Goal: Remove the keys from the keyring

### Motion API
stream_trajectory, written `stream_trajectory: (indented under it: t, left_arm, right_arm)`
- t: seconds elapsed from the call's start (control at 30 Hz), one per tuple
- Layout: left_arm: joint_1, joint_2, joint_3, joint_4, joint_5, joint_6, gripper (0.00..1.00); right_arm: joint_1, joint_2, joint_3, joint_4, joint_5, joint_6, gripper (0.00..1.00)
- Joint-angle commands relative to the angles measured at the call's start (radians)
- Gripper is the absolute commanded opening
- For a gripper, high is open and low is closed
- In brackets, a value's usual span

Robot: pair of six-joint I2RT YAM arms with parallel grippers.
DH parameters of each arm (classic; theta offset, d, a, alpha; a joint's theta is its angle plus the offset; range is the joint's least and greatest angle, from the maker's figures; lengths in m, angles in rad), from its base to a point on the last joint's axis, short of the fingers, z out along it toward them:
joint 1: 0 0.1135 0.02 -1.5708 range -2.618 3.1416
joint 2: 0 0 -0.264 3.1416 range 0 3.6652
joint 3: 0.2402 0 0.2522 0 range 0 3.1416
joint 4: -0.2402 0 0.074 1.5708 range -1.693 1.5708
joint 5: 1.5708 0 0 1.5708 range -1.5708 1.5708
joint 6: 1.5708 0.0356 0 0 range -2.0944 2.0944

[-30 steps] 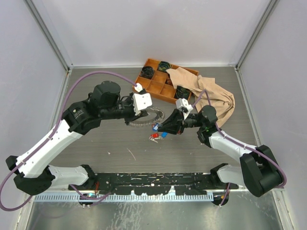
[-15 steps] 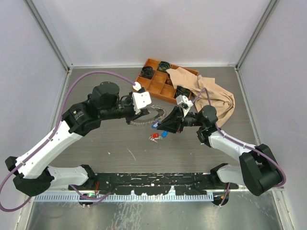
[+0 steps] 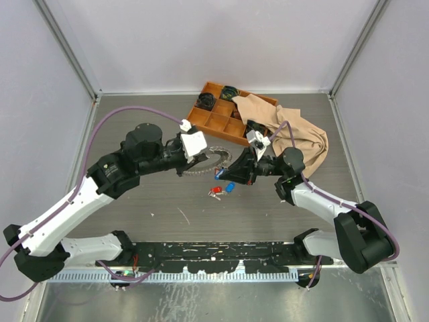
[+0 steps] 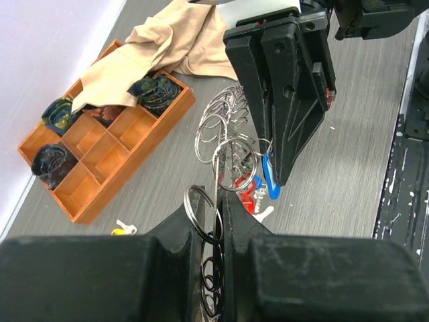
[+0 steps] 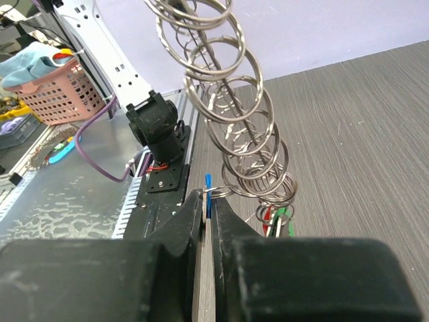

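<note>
Silvery keyring (image 3: 200,172) spans left-right; left jaws clamp it, right jaws pinch blue key (image 4: 269,180).

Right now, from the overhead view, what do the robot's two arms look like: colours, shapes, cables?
The left arm and right arm have white shells between rounded black joint housings. A purple cable arcs along the left arm to a white wrist block; another follows the right arm. The jaws are black, angular wedges.
</note>
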Motion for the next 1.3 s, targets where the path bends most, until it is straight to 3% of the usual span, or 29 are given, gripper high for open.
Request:
stream_trajectory:
  t: [0.0,0.27,0.43,0.5,0.63,0.67,0.93,1.17,1.27]
  left_arm:
    - [-0.002,-0.091,-0.074,0.235,-0.04,-0.014,0.0]
    - [-0.002,-0.224,-0.338,0.538,-0.103,-0.046,0.0]
    - [-0.002,-0.297,-0.563,0.819,-0.127,-0.121,0.0]
    - [-0.002,-0.317,-0.655,0.933,-0.145,-0.146,0.0]
    - [-0.003,-0.354,-0.784,1.063,-0.18,-0.174,0.0]
    - [-0.002,-0.363,-0.812,1.083,-0.188,-0.185,0.0]
    - [-0.002,-0.31,-1.02,1.325,-0.29,-0.38,0.0]
    - [-0.001,-0.115,-1.099,1.557,-0.379,-0.537,0.0]
    - [0.01,-0.052,-1.102,1.584,-0.387,-0.577,0.0]
  right_arm:
    - [-0.011,-0.011,0.042,0.048,-0.022,0.028,0.01]
    - [-0.015,0.008,0.089,-0.155,-0.092,-0.039,0.01]
    - [-0.013,0.034,0.136,-0.329,-0.153,-0.106,0.01]
    - [-0.014,0.043,0.18,-0.507,-0.184,-0.215,0.01]
    - [-0.017,0.074,0.314,-1.07,-0.189,-0.586,0.01]
    - [-0.018,0.084,0.328,-1.124,-0.183,-0.628,0.01]
    - [-0.039,0.184,0.357,-1.223,-0.162,-0.672,0.01]
    - [-0.033,0.313,0.339,-1.124,-0.102,-0.564,0.01]
    - [-0.03,0.346,0.326,-1.03,-0.093,-0.478,0.01]
